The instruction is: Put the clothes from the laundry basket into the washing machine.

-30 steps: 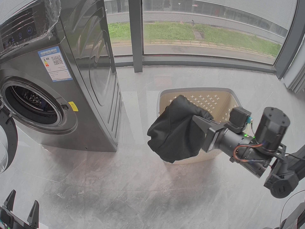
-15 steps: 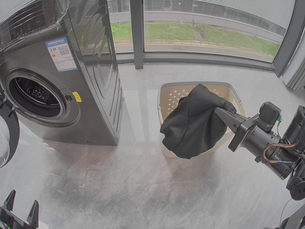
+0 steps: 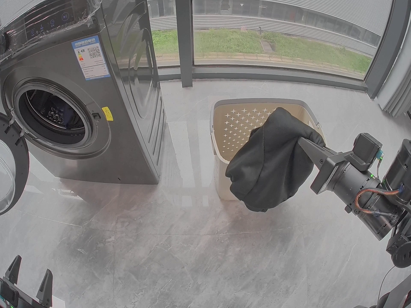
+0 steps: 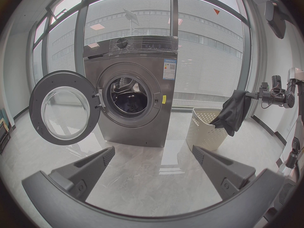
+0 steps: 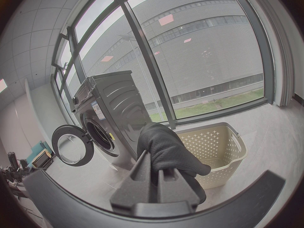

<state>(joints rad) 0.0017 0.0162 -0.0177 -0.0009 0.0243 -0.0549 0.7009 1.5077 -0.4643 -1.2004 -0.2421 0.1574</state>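
Above laundry basket (image 3: 257, 101) rim: black garment (image 3: 269, 167) hanging, pinched tight in right pincer (image 3: 305, 143).
Left pincer (image 4: 152, 152): spread wide, empty, well above floor.
Washing machine (image 3: 128, 86): door (image 4: 60, 108) open, well apart leftward.
Carry: hem clear of rim, release deep in drum (image 3: 53, 112).

Grey marble-look tile floor (image 3: 171, 244), glossy, pale veins, thin grout lines. Washing machine (image 3: 128, 120) stands directly on it: grey front-loader, round door (image 3: 17, 159) swung open out over the floor at its front. Laundry basket (image 3: 219, 172) also sits on the floor, cream plastic with star-shaped holes, upright, near the washing machine's side panel, strip of bare floor between, not touching. Behind the washing machine the floor runs to a window wall (image 3: 278, 31).
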